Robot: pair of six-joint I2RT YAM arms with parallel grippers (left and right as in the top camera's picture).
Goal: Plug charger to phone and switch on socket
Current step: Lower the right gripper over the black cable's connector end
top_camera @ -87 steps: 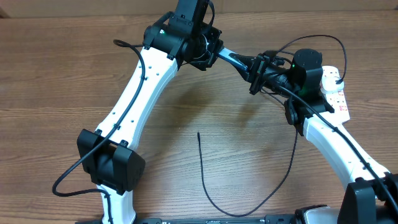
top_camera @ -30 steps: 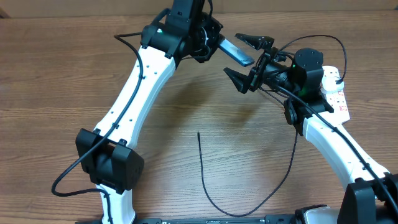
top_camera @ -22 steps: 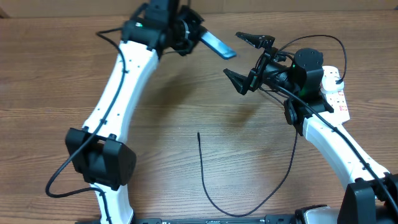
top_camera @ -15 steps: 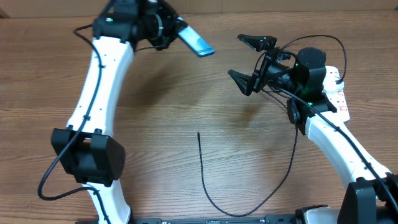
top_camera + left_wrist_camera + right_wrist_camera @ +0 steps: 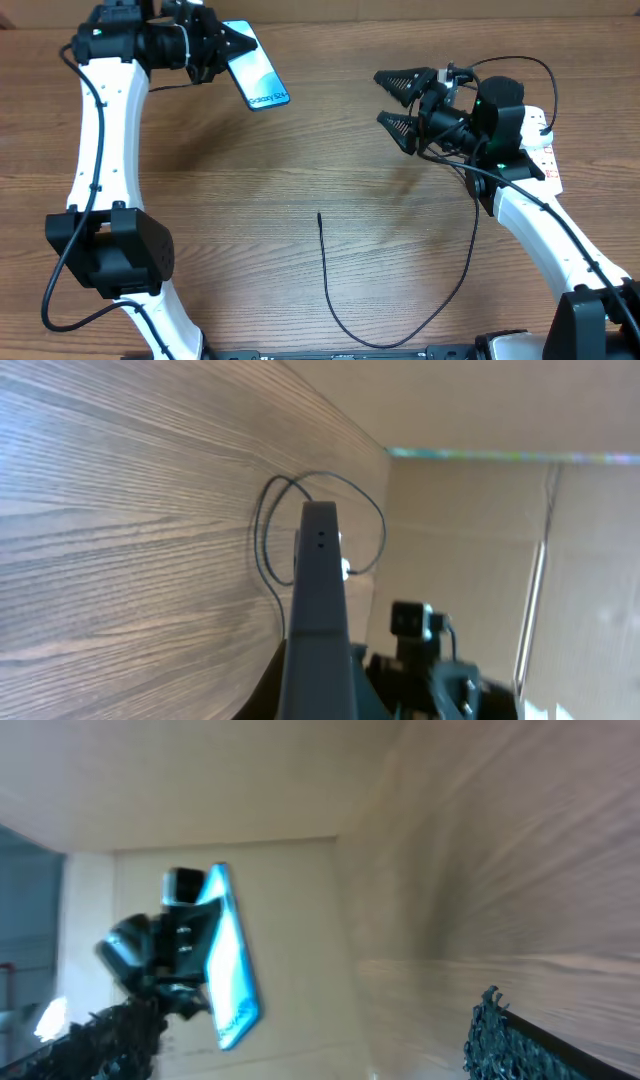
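The phone [image 5: 256, 78], its blue screen lit, hangs above the table's far left with my left gripper [image 5: 231, 45] shut on its upper end. The left wrist view shows the phone [image 5: 318, 600] edge-on as a dark slab rising between the jaws. My right gripper [image 5: 396, 101] stands wide open over the far middle, nothing between its fingers, well to the right of the phone [image 5: 230, 975]. The charger [image 5: 330, 290] lies loose on the table, its tip pointing at the middle. The white socket [image 5: 541, 150] is at the far right, partly hidden behind the right arm.
A cardboard wall runs along the table's far edge. The charger's cable curves along the near edge and climbs back up the right side under the right arm [image 5: 540, 225]. In the left wrist view, thin black cable loops [image 5: 322, 525] lie beyond the phone.
My left arm has swung far to the left, carrying the phone away from the right gripper. The right gripper has opened wide and turned. The charger has not moved.
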